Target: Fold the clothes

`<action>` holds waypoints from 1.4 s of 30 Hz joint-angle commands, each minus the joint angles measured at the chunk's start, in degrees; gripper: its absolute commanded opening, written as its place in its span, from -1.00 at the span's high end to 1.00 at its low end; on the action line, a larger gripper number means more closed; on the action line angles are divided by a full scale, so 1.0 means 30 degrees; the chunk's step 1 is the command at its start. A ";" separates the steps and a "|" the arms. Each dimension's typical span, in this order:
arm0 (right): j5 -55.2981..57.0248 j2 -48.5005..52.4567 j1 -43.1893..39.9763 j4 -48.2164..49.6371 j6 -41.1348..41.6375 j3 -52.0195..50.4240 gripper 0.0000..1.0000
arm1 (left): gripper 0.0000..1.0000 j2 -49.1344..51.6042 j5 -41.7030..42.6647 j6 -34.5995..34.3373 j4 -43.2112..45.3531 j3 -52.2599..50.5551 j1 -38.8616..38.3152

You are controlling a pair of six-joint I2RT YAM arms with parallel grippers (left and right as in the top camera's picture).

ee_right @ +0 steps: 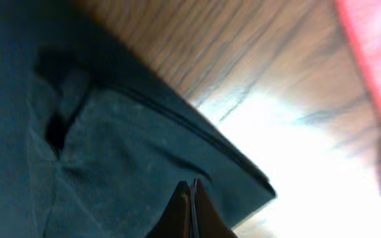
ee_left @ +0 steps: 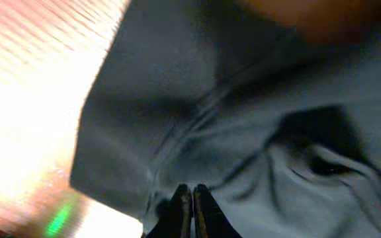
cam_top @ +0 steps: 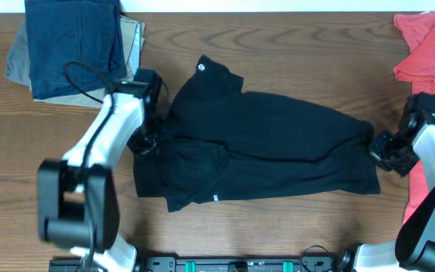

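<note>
Overhead looks straight down at the table (cam_top: pixel 278 45); both wrist views (very close) share the black shirt (cam_top: pixel 278 143).

Overhead: navy garment (cam_top: pixel 78 45) is running off the top edge and coral T-shirt off the right edge. The khaki piece (cam_top: pixel 15 60) is mostly hiding under the navy. The left arm (cam_top: pixel 108 132) is covering the black shirt (cam_top: pixel 263 143) at its left hem. The white logo (cam_top: pixel 201 68) is showing too small to read.

Left wrist: everything is blurring, and glare is washing out the table (ee_left: pixel 18 99).

The left gripper (ee_left: pixel 191 190) and right gripper (ee_right: pixel 190 185) are above the fabric; whether cloth is pinched, cannot tell.
</note>
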 commanded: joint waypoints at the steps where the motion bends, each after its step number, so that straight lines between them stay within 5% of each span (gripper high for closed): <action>1: 0.1020 0.0255 0.0044 -0.0765 0.0546 0.1479 0.98 | 0.88 -0.1515 -0.0692 0.0459 0.0597 -0.0073 0.0146; 3: 0.0576 0.0255 0.0044 -0.1137 0.0488 0.2353 0.88 | 0.87 -0.2237 0.0182 0.2637 0.1851 -0.0066 0.0138; 4: 0.0102 0.0248 0.0058 -0.1355 0.0240 0.2951 0.76 | 0.67 -0.2550 0.0991 0.4000 0.2630 -0.0066 0.0138; 5: -0.0313 0.0248 0.0058 -0.1413 -0.0182 0.3300 0.63 | 0.14 -0.2747 0.1603 0.4969 0.3198 -0.0066 0.0138; 6: -0.1086 0.0255 0.0058 -0.1421 -0.1093 0.3789 0.29 | -0.57 -0.2936 0.2259 0.6135 0.4044 -0.0051 0.0138; 7: -0.1836 0.0255 0.0058 -0.1413 -0.1982 0.4226 -0.15 | -0.96 -0.2994 0.2630 0.6936 0.4721 0.0007 0.0138; 8: -0.2375 0.0248 0.0058 -0.1457 -0.2572 0.4605 -0.68 | -0.96 -0.2987 0.2805 0.7614 0.5311 0.0146 0.0138; 9: -0.2892 0.0255 0.0058 -0.1530 -0.3075 0.5020 -0.96 | -0.96 -0.2929 0.2834 0.8109 0.5901 0.0321 0.0160; 10: -0.3432 0.0248 0.0058 -0.1610 -0.3475 0.5370 -0.99 | -0.96 -0.2871 0.2841 0.8473 0.6441 0.0466 0.0175; 23: -0.4852 0.0255 0.1268 -0.2630 -0.4328 0.5821 -0.98 | -0.96 0.1880 0.2892 1.3005 0.8459 0.6018 0.0189; 33: -0.4284 0.0255 0.2754 -0.3002 -0.4466 0.5690 -0.99 | -0.95 0.5275 0.2907 1.3012 1.5059 0.6076 0.0168; 42: -0.3781 0.0255 0.3096 -0.2929 -0.4459 0.5552 -0.99 | -0.96 0.8051 0.2907 1.4651 1.5926 0.6076 -0.0117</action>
